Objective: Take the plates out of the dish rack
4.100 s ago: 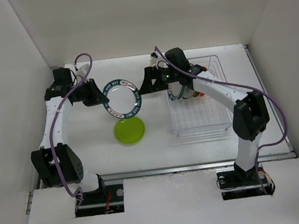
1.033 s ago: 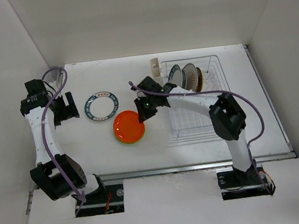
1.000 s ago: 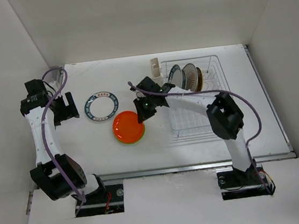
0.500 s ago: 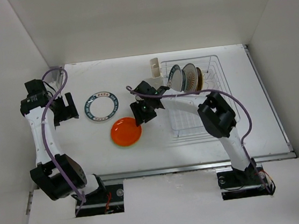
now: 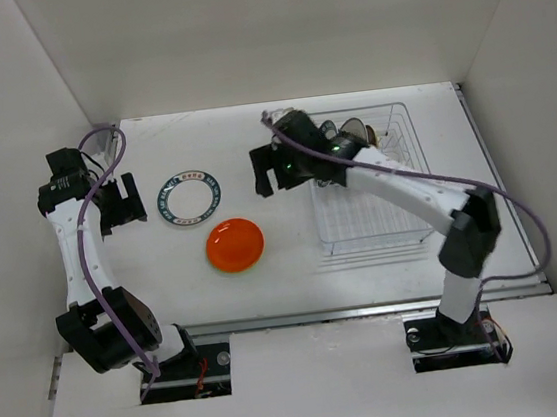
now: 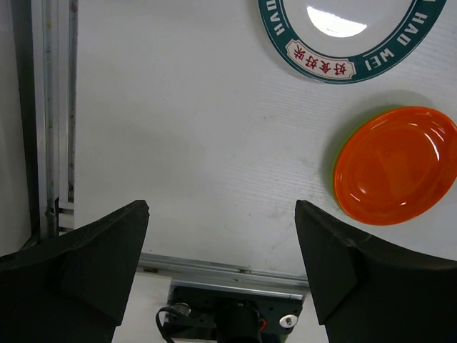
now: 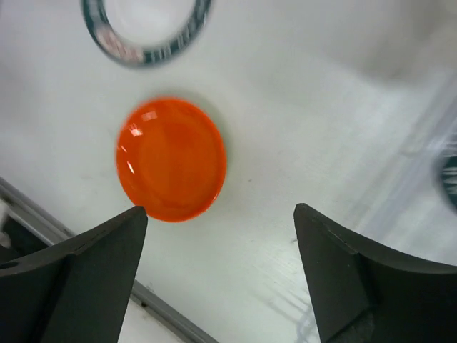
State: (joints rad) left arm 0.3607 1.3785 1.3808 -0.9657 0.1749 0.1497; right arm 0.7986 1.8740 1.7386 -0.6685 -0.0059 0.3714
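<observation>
While left gripper (image 6: 221, 207) and right gripper (image 7: 214, 209) gape, the orange plate (image 5: 234, 245) lies clear of dish rack (image 5: 363, 229).

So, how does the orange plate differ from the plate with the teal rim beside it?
The orange plate is plain in colour, while the teal-rimmed plate is white with lettering on its rim. The orange plate lies nearer the robot and more to its right than the teal-rimmed plate. Both are round and lie flat, with no gripper touching them.

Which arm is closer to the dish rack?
Right. The right end effector is just beside the dish rack; the left end effector is far off, beyond the orange plate.
</observation>
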